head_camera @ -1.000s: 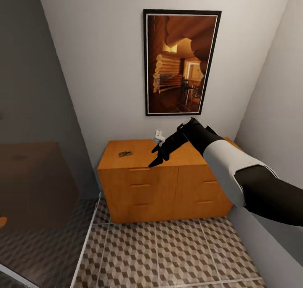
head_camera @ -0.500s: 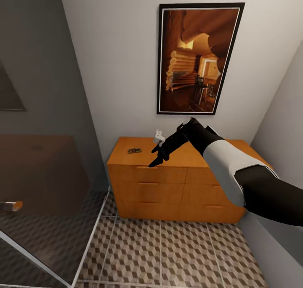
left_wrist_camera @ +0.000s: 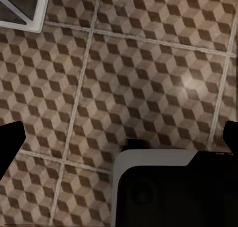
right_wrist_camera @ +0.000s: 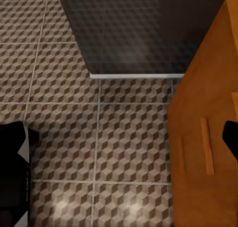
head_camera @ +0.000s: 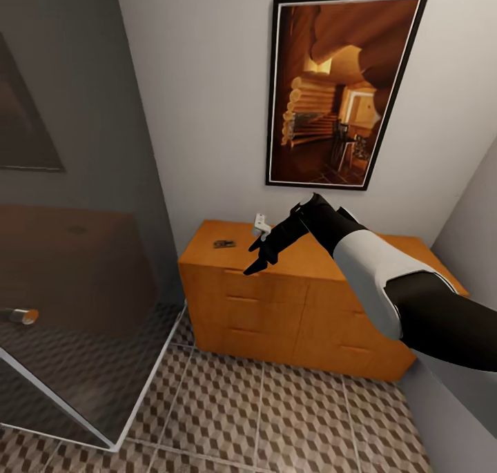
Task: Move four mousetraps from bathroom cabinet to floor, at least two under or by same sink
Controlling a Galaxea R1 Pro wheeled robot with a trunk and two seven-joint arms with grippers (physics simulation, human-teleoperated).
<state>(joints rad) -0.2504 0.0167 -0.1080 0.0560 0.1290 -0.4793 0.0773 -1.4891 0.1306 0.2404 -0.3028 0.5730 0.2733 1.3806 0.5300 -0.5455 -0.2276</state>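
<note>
My right gripper [head_camera: 257, 255] hangs in the middle of the head view, in front of the top edge of the cabinet [head_camera: 276, 307], at the end of my black and white arm that reaches in from the lower right of the frame. Its two dark fingers stand apart and hold nothing, and in the right wrist view the fingertips sit at opposite edges of the picture with bare floor and the cabinet side [right_wrist_camera: 208, 137] between them. A small white part shows just above the gripper in the head view; I cannot tell what it is.

One mousetrap [head_camera: 223, 244] lies flat on the cabinet top, towards its left end, left of my gripper and clear of it. The cabinet stands against the white wall under a framed picture [head_camera: 342, 86] at the upper right.

The bathroom floor [head_camera: 276, 418] with its cube pattern fills the bottom of the head view. The glass shower wall [head_camera: 76, 273] takes up the left side.

My left gripper [left_wrist_camera: 119, 137] points down at the bathroom floor [left_wrist_camera: 124, 78], its fingertips spread wide at the picture's two edges, empty.
</note>
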